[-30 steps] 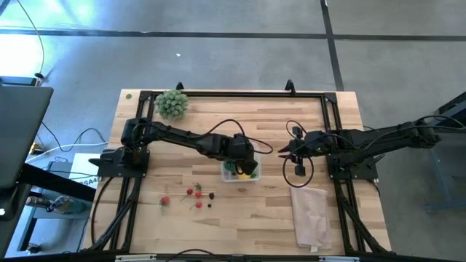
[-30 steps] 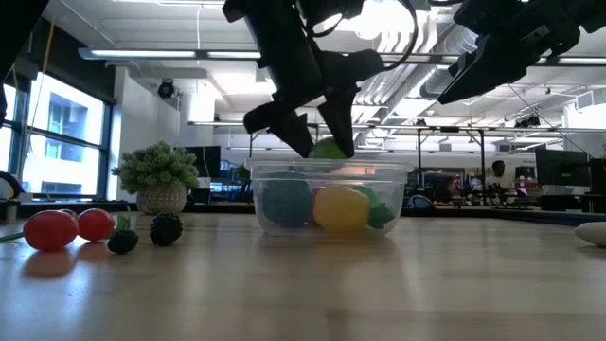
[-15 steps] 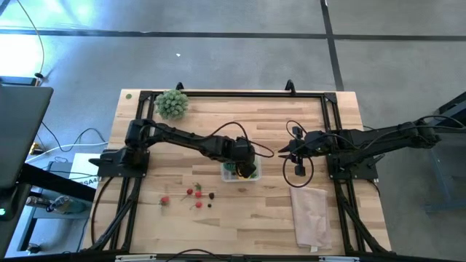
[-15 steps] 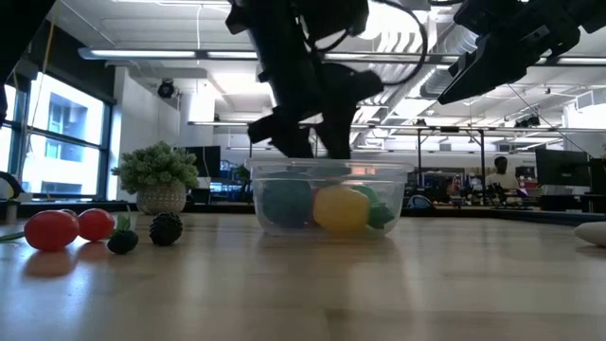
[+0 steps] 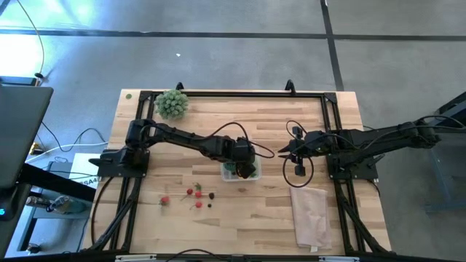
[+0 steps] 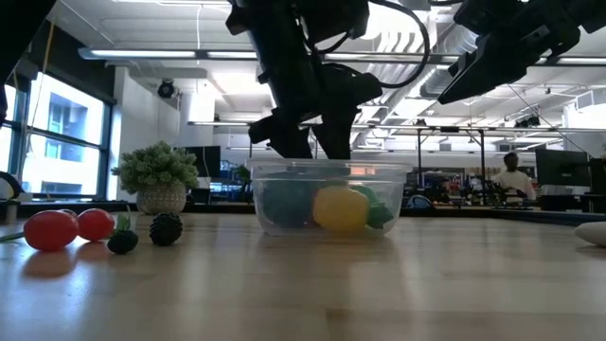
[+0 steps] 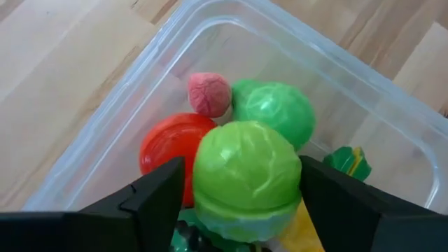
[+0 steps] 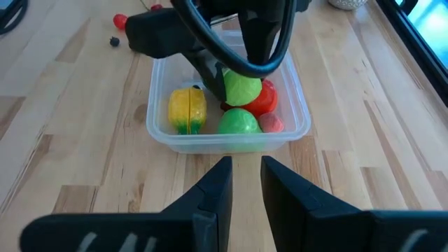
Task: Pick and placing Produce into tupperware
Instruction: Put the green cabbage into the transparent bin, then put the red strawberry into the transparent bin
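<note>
The clear tupperware (image 5: 251, 177) stands mid-table and holds a yellow piece (image 8: 187, 108), a red one (image 7: 159, 143), a pink one (image 7: 208, 94) and a green ball (image 7: 276, 112). My left gripper (image 7: 241, 168) reaches down into it, opening around a second green ball (image 7: 245, 168). More produce lies loose toward the near left: red pieces (image 6: 49, 230) and dark berries (image 6: 166, 228). My right gripper (image 8: 243, 168) hovers right of the tupperware, its fingers a little apart with nothing between them. My left gripper has the pale-green ball between its two fingers, one on each side (image 7: 294, 178). The fingers (image 6: 331, 133) slant steeply down from the table's left and dip past the tupperware's rim. The ball sits low over the other produce; whether it rests on them I cannot tell.
A bushy pale-green plant (image 5: 172, 104) stands at the far left corner. A folded beige cloth (image 5: 310, 216) lies at the near right. A black frame (image 5: 233, 94) runs around the tabletop. Bare wood lies near of the tupperware.
My left gripper has come down with the green ball from just above the tupperware's rim to inside it, and has rolled a little about its own line. The ball now sits below the rim among the other produce.
</note>
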Controlling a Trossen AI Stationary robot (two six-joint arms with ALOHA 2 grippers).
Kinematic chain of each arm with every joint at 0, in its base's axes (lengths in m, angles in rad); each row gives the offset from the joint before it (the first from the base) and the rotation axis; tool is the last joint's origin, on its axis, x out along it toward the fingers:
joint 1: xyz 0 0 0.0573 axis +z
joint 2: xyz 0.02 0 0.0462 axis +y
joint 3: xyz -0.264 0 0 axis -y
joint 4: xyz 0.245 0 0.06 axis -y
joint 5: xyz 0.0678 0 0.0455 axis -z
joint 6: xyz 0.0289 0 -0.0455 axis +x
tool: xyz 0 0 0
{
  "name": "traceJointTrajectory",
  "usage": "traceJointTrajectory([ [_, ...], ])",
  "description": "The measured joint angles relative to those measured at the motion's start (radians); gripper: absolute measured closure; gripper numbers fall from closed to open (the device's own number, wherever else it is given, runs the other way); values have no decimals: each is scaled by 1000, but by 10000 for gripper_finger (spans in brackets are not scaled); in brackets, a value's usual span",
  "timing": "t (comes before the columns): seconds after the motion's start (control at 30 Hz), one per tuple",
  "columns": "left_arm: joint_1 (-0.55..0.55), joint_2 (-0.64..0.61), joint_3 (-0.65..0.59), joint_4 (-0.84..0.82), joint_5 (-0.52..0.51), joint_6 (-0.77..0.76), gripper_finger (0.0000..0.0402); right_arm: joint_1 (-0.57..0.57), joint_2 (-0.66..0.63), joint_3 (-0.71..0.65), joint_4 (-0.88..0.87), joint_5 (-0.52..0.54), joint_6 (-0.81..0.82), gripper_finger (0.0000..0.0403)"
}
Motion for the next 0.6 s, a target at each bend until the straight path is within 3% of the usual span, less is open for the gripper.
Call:
traceJointTrajectory([
  [0.2,0,0,0,1,-1,41,112,0,0,0,0,0,0,336],
  [0.43,0,-7,9,-11,-1,48,119,0,0,0,0,0,0,336],
  [0.6,-1,-13,95,-98,-2,44,127,0,0,0,0,0,0,336],
])
